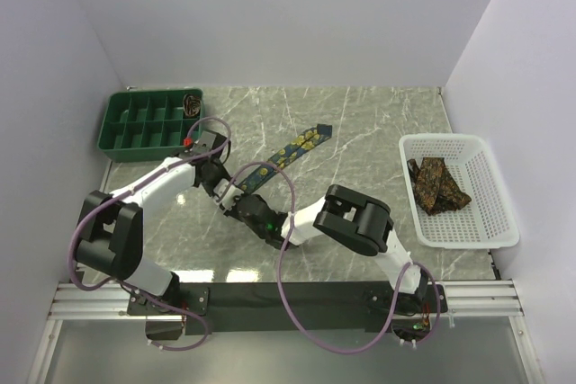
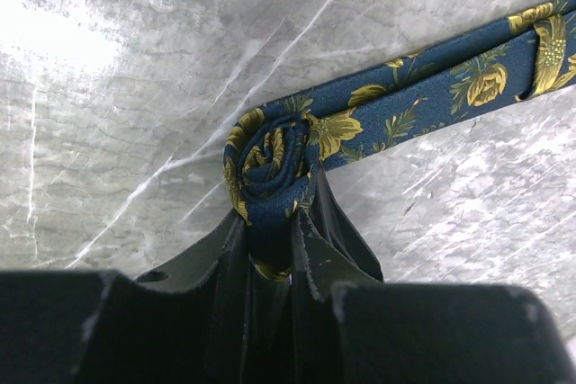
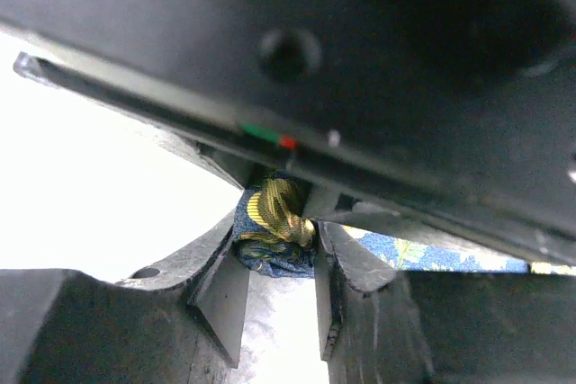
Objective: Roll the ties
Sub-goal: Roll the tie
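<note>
The left gripper (image 2: 270, 254) and the right gripper (image 3: 274, 254) both clamp the spiral roll of the navy floral tie (image 2: 418, 101) between their fingers. The flat woven tail extends from this roll.

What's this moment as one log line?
navy tie: partly rolled | left gripper: holding it | right gripper: holding it | brown ties: in basket

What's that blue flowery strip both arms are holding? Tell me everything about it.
It is a navy tie of smooth, woven-looking fabric printed with yellow flowers. One end is wound into a tight spiral; the rest lies flat on the marble-look table, with its free end towards the far right. The left gripper pinches the spiral, and the right gripper appears closed on it too.
</note>
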